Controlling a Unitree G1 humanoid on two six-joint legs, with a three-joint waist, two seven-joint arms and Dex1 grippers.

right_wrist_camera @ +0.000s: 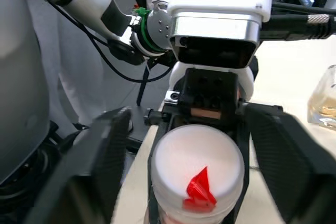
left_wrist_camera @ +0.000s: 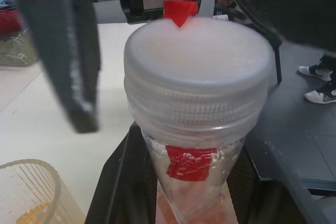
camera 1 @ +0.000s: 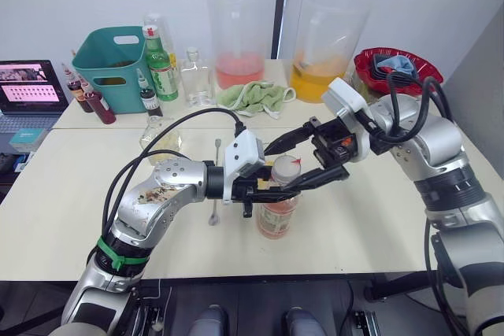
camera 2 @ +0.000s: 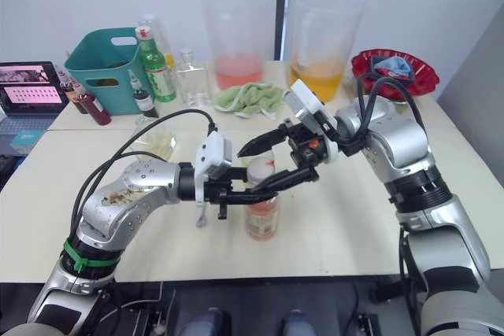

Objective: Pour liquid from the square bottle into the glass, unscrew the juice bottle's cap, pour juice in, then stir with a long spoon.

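Note:
The juice bottle stands upright near the table's front middle, with pale pink juice in it. My left gripper is shut on its upper body just under the neck. The white cap with its red mark sits on the bottle. My right gripper is open, one finger on either side of the cap with a gap on both sides. The glass, holding some yellow liquid, stands close behind the bottle. Behind my left arm stands the square bottle. The long spoon lies on the table, partly hidden under my left forearm.
At the back stand two huge beakers, one with pink liquid and one with orange liquid. A green cloth, a green bottle, a tall clear bottle, a teal bin and a red bowl are there too. A laptop is at far left.

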